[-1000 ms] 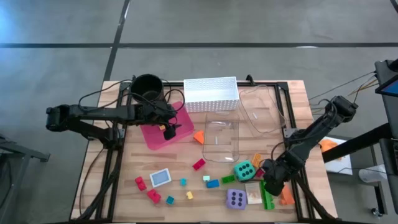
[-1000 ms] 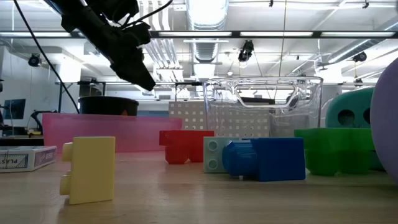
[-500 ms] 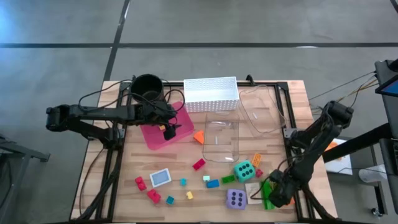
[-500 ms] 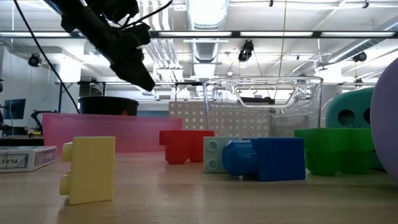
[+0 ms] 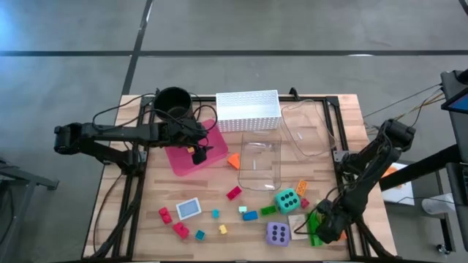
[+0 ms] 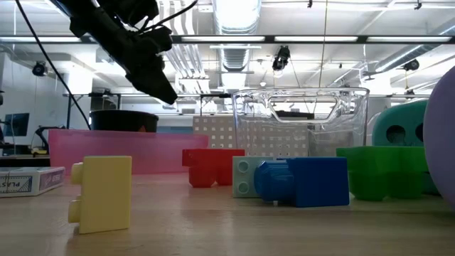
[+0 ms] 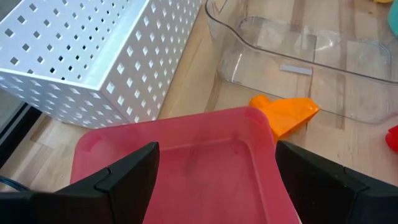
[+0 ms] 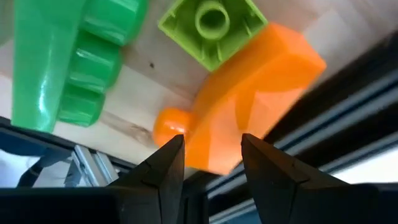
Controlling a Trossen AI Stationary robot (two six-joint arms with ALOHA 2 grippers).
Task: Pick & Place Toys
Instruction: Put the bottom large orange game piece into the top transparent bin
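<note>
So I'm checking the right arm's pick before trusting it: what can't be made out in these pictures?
- High view: whether the right gripper actually grips anything; the arm itself covers the toys there.
- Right wrist view: whether the orange brick is clamped or merely lies ahead of the jaws.
- Low view: the purple die blocks that corner; the right gripper is absent.
- Low view: the print on the small card is cut off by the edge.

Round pot [image 5: 173,102] at tabletop [image 5: 146,193] rear left, perforated basket [image 5: 248,110] to its right, tray [image 5: 191,151] in front of the pot. Two clear bins [image 5: 261,163] sit centre to rear right. Bricks [image 5: 249,215], card [image 5: 189,209] and two dice [image 5: 277,234] are scattered along the front. Left end effector [image 5: 199,152] over the tray; right end effector [image 5: 327,228] at front right edge, by more bricks.
</note>
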